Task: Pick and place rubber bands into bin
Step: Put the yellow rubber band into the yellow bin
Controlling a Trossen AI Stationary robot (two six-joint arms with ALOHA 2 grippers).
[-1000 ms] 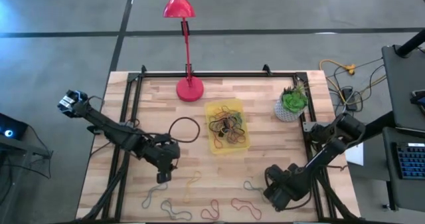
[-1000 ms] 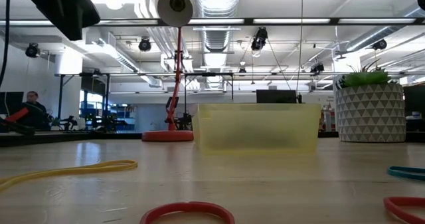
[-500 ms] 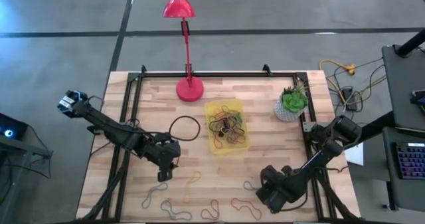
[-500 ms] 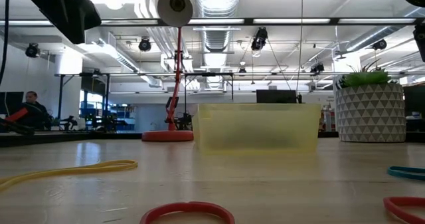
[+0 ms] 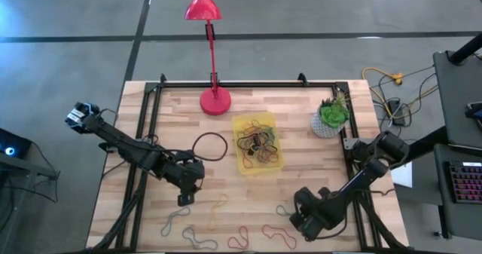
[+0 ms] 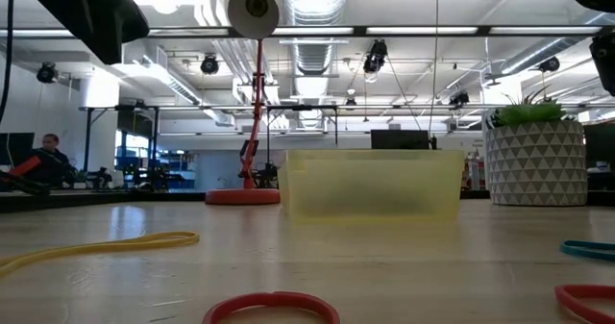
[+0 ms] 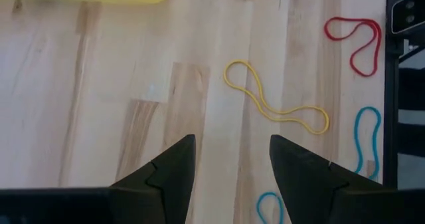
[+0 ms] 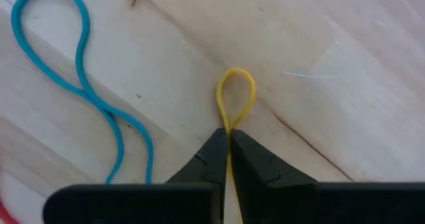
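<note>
The wooden bench (image 5: 301,126) carries a translucent yellow bin (image 5: 257,143) near its middle, heaped with tangled rubber bands (image 5: 256,141). The left gripper (image 7: 229,174) hovers over bare wood beside a loose yellow band (image 7: 275,106), fingers apart. Near the front edge, the right gripper (image 8: 228,159) has its fingers pinched together on a small yellow rubber band (image 8: 236,101), with a blue band (image 8: 93,91) just beside it.
</note>
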